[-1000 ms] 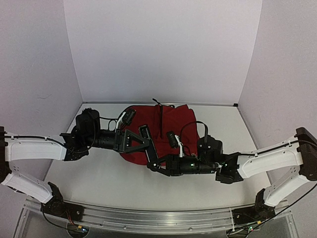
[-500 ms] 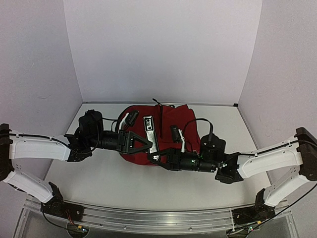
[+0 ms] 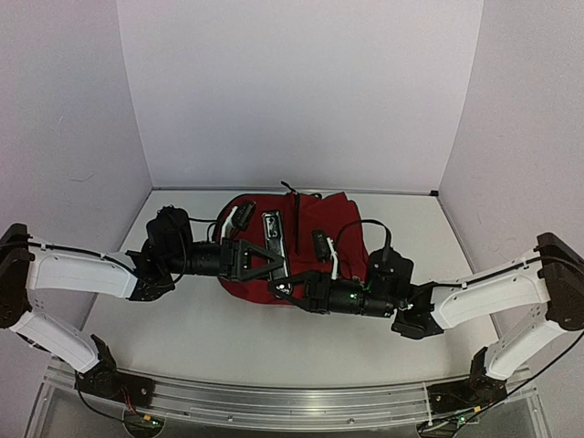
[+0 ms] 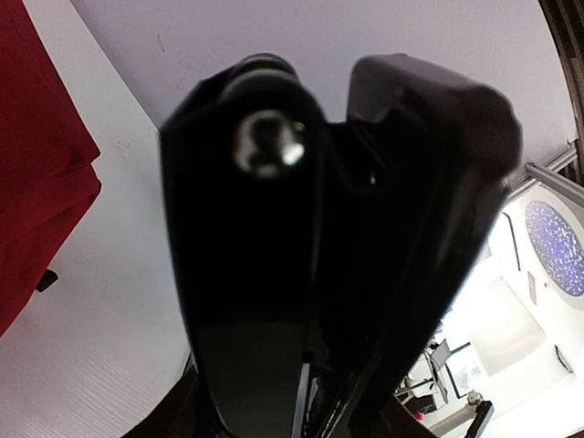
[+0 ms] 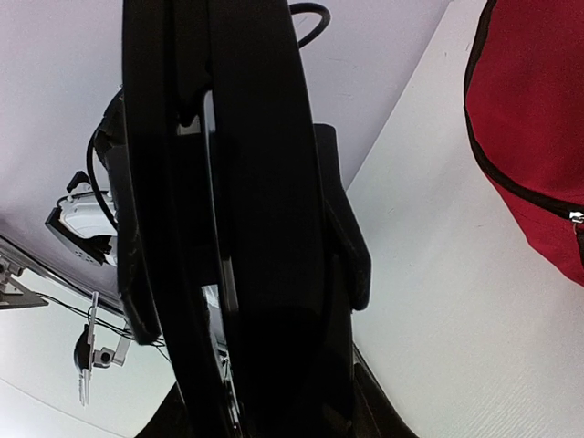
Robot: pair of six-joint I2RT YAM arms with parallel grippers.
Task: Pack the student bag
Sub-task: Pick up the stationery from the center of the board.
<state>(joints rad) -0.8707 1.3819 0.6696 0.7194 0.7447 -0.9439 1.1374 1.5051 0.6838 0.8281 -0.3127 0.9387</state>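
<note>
The student bag lies dark red at the back middle of the white table, and its edge shows in the left wrist view and the right wrist view. In front of its near left part a black stapler with a silvery face is held in the air between both arms. My left gripper is closing on it from the left, my right gripper is shut on it from the right and below. The stapler's dark body fills the left wrist view and the right wrist view, hiding my fingertips.
Pale walls close the table at the back and both sides. A black loop sticks out from the bag's far edge. An aluminium rail with the arm bases runs along the near edge.
My right gripper lifted the stapler up and back toward the bag. My left gripper came in from the left and its jaws began to close on the stapler.
</note>
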